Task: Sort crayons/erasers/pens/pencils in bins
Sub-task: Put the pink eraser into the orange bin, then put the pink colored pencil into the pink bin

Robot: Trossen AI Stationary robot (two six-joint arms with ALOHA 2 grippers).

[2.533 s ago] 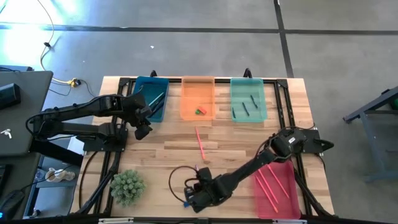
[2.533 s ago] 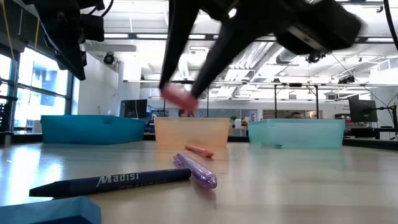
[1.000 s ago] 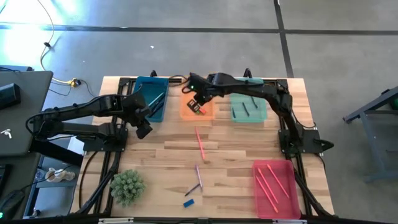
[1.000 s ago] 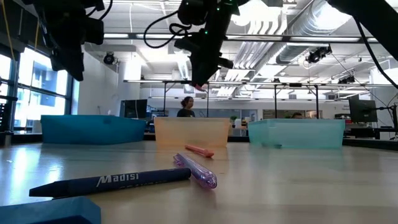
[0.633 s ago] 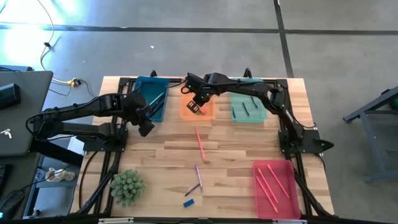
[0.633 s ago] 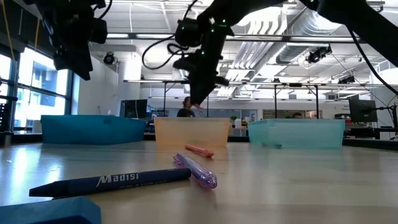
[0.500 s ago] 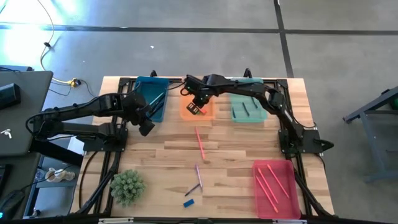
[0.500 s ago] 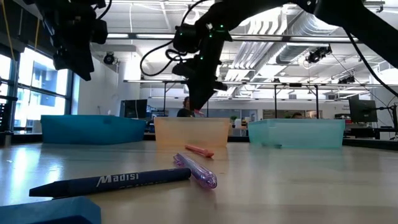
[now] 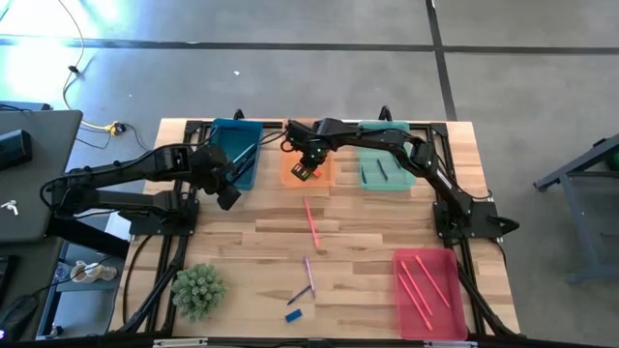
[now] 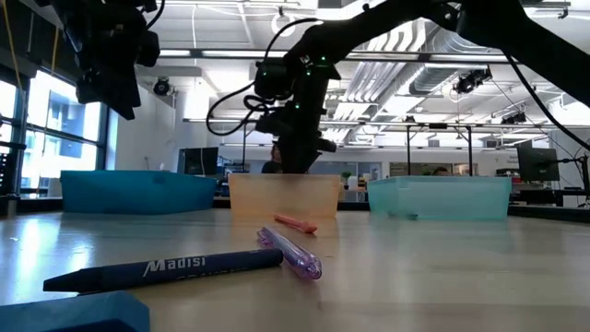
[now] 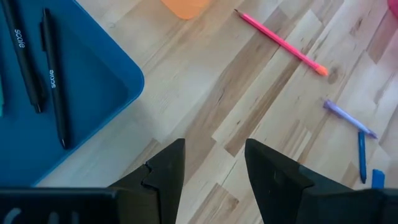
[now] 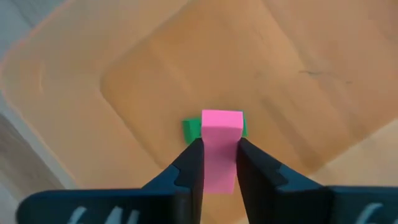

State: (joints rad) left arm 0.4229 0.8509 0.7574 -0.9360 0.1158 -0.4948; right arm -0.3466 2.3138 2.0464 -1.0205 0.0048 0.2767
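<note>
My right gripper [image 9: 302, 171] reaches down into the orange bin [image 9: 308, 145] and is shut on a pink eraser [image 12: 221, 148]. A green eraser [image 12: 189, 129] lies on the bin's floor right under it. In the low view this gripper [image 10: 295, 164] dips behind the bin's near wall [image 10: 284, 195]. My left gripper [image 9: 225, 195] hovers open beside the blue bin [image 9: 235, 150], which holds dark pens [image 11: 55, 99]. On the table lie a pink pencil [image 9: 310, 222], a purple pen [image 9: 309, 272], a dark crayon [image 9: 299, 294] and a blue eraser [image 9: 294, 314]. My right gripper pinches the pink eraser by its two long sides [image 12: 210, 163] between the two fingers. It comes from above, pointing down, with the fingers lying along the block. The eraser's free end [image 12: 222, 118] sticks out past the fingertips over the green eraser; whether the two touch I cannot tell.
The teal-green bin [image 9: 386, 155] with dark sticks stands right of the orange one at the far edge. The pink-red bin [image 9: 427, 290] with pink sticks sits at the near right. A green spiky plant [image 9: 198, 290] stands at the near left.
My right gripper has moved from the near middle of the table across to the orange bin at the far edge, still shut on the pink eraser. My left arm has edged slightly toward the right.
</note>
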